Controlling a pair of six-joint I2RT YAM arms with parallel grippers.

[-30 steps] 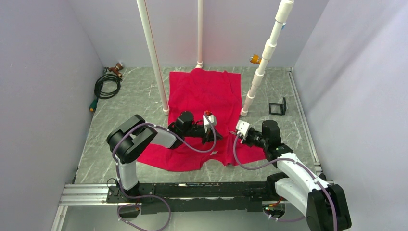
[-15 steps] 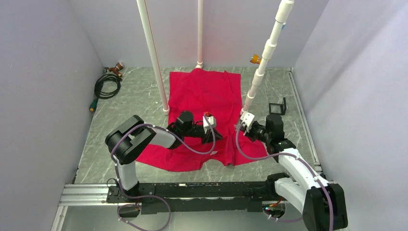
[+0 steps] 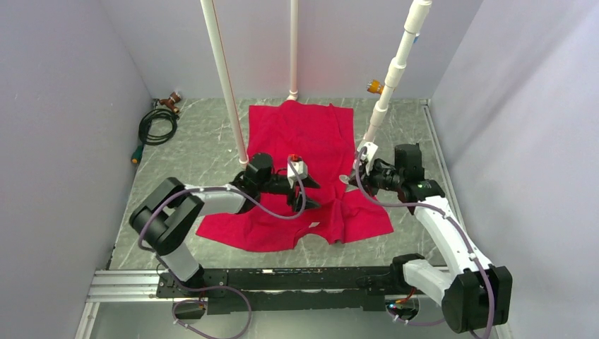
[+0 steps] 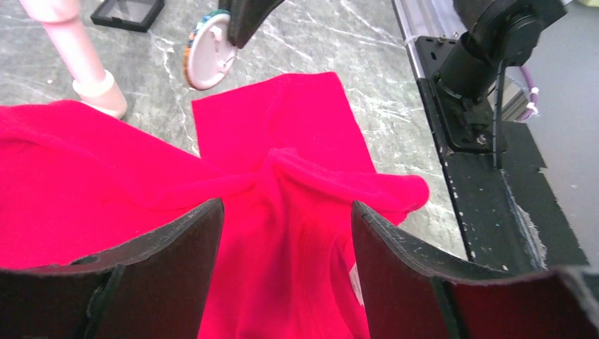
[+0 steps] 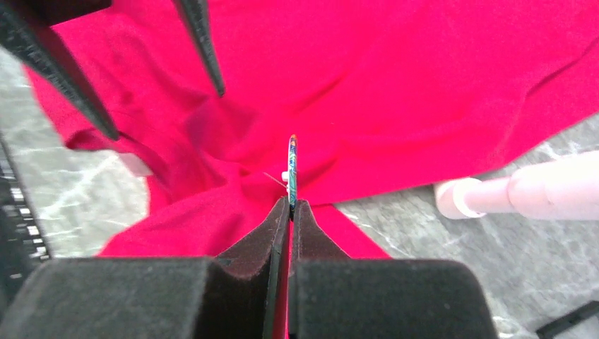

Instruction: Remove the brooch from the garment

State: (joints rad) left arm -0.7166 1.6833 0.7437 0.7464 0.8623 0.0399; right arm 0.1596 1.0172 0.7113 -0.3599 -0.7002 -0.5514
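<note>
The garment (image 3: 300, 138) is a red T-shirt spread on the grey table, bunched into a fold near its neckline (image 4: 311, 176). My right gripper (image 3: 355, 174) is shut on the brooch (image 5: 292, 166), which I see edge-on in the right wrist view. The left wrist view shows the brooch (image 4: 208, 53) as a pale round disc with a coloured rim, hanging over bare table just past the shirt's edge. My left gripper (image 4: 286, 206) is open, its jaws standing to either side of the fold with nothing held. From above, my left gripper (image 3: 311, 195) sits left of the right one.
Three white poles (image 3: 226, 85) (image 3: 293, 49) (image 3: 385, 99) stand around the shirt; one pole base (image 4: 95, 95) is close to the brooch. A small black frame (image 3: 407, 157) lies to the right, a coiled black hose (image 3: 157, 123) at back left. The arms' rail (image 3: 282, 279) runs along the near edge.
My left gripper has opened, let go of the shirt and risen. My right gripper has moved up with the brooch.
</note>
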